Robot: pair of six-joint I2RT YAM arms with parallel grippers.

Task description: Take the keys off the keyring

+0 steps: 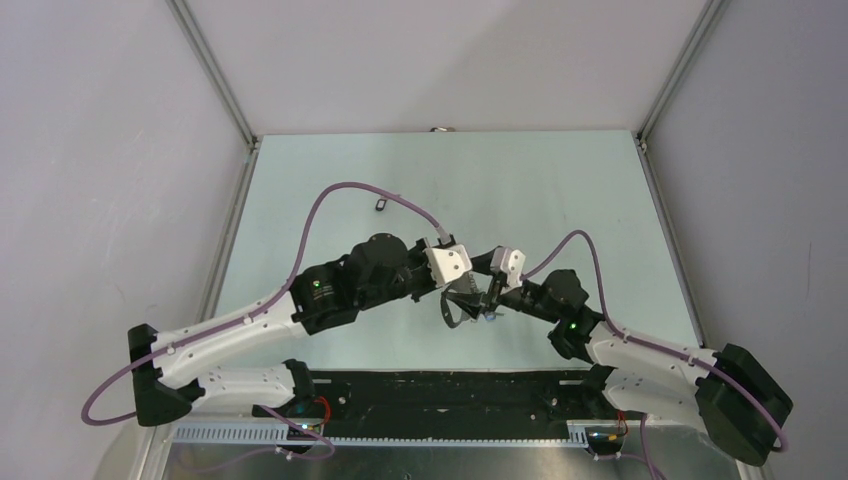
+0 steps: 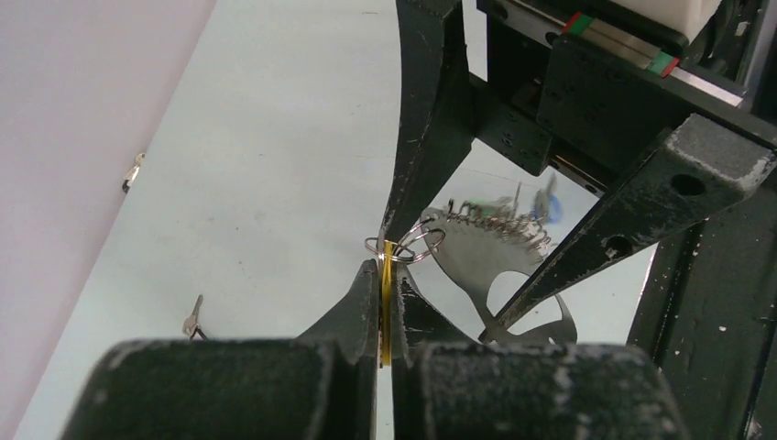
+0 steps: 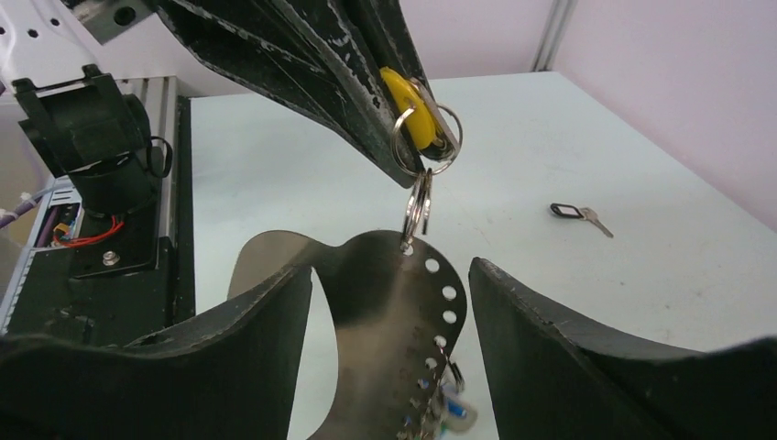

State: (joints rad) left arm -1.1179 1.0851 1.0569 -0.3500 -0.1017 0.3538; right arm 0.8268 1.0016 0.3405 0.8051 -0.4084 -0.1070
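Detaching the yellow-headed metal key (image 3: pixel 410 99) is in hand: it is pinched by the left gripper (image 2: pixel 385 266) above the table (image 1: pixel 330 180), near its middle, with the flat perforated steel keyring (image 3: pixel 389 316) hung beneath. The right gripper (image 3: pixel 389 272) is spread around the keyring, seemingly untouching; closing on it is called for next.

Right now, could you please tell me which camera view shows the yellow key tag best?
The right wrist view: the yellow key tag shows its broad face, clamped in the left pincer. The left wrist view gives only its thin edge between the fingers; the top view cannot resolve it.
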